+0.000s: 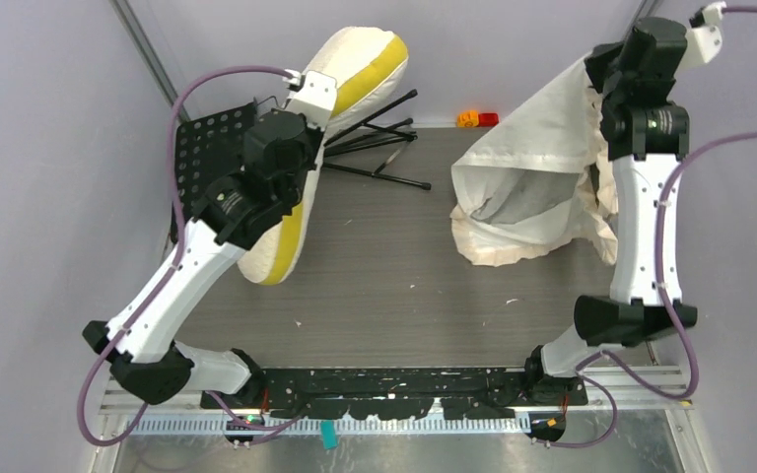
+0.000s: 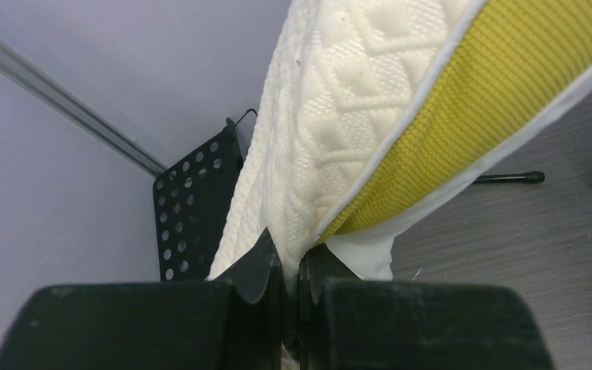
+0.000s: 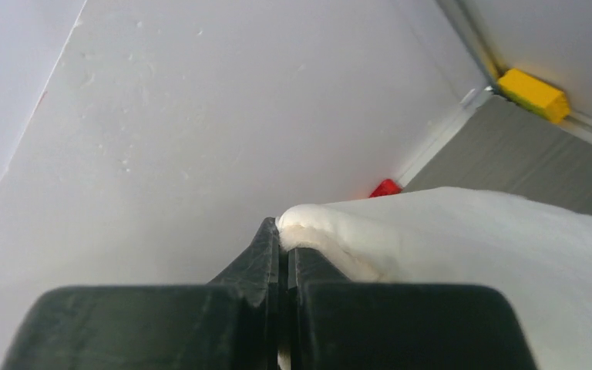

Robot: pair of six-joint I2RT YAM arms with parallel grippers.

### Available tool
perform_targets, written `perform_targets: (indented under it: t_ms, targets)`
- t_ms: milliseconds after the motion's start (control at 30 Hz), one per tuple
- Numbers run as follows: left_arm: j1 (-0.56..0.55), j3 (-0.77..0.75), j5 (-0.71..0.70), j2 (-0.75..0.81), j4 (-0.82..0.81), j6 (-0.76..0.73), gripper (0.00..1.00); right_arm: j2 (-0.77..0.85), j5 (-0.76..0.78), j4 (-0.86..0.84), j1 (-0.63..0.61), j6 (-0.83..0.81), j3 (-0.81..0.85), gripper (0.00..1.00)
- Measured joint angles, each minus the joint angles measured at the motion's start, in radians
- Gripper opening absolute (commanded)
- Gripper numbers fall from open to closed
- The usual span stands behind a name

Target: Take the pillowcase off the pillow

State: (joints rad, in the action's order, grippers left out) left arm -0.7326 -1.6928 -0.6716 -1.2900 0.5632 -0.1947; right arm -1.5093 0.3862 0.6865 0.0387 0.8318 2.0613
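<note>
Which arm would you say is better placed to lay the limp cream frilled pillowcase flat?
Right: the right gripper pinches the pillowcase; the left gripper clamps the plump yellow-banded quilted pillow.

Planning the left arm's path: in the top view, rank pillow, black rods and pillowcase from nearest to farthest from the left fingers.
1. pillow: held in the left fingers, at left.
2. black rods: back centre.
3. pillowcase: at right, hanging from the right fingers.
</note>
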Motion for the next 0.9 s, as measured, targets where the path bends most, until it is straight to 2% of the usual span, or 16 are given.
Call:
perform_targets:
  t_ms: [33,67,100,167,200,233,300,333,367,400,533,567,733,900]
  targets:
    - [0.0,-0.006,-0.002,-0.023,-0.009,-0.001,0.0,-0.042,-0.029,-0.002,0.0,-0.007,0.042,0.01]
    - [0.0,-0.007,-0.003,-0.043,-0.013,-0.001,0.0,-0.092,-0.064,-0.002,0.0,-0.017,0.09,0.09]
    - [0.0,-0.008,-0.004,-0.063,-0.013,0.003,0.0,-0.13,-0.093,-0.002,0.001,-0.024,0.125,0.24]
    - [0.0,-0.011,0.006,-0.12,-0.013,0.022,0.0,-0.225,-0.167,0.008,0.002,-0.044,0.214,0.61]
    - [0.0,-0.011,0.02,-0.148,-0.013,0.037,0.0,-0.265,-0.206,0.01,0.002,-0.053,0.245,0.73]
    - [0.0,-0.011,0.042,-0.18,-0.014,0.06,0.0,-0.288,-0.236,0.012,0.002,-0.055,0.257,0.79]
    - [0.0,-0.01,0.082,-0.228,-0.014,0.101,0.01,-0.317,-0.304,0.03,0.002,-0.076,0.252,0.82]
    - [0.0,-0.004,0.109,-0.249,-0.017,0.137,0.06,-0.317,-0.332,0.026,0.002,-0.085,0.222,0.83]
    - [0.0,0.002,0.133,-0.263,-0.018,0.165,0.15,-0.304,-0.358,0.016,0.002,-0.089,0.174,0.84]
    - [-0.001,0.008,0.156,-0.274,-0.017,0.192,0.28,-0.283,-0.381,0.001,0.002,-0.09,0.112,0.84]
    - [-0.003,0.02,0.241,-0.287,-0.021,0.276,0.9,-0.152,-0.447,-0.076,0.002,-0.1,-0.189,0.85]
    - [-0.005,0.023,0.256,-0.283,-0.027,0.301,0.98,-0.113,-0.457,-0.091,0.002,-0.106,-0.26,0.85]
    - [-0.004,0.106,0.296,-0.196,-0.069,0.346,1.0,0.114,-0.47,-0.212,0.002,-0.165,-0.559,0.83]
    - [0.037,0.249,0.306,-0.042,-0.121,0.367,1.0,0.384,-0.443,-0.417,0.002,-0.231,-0.895,0.83]
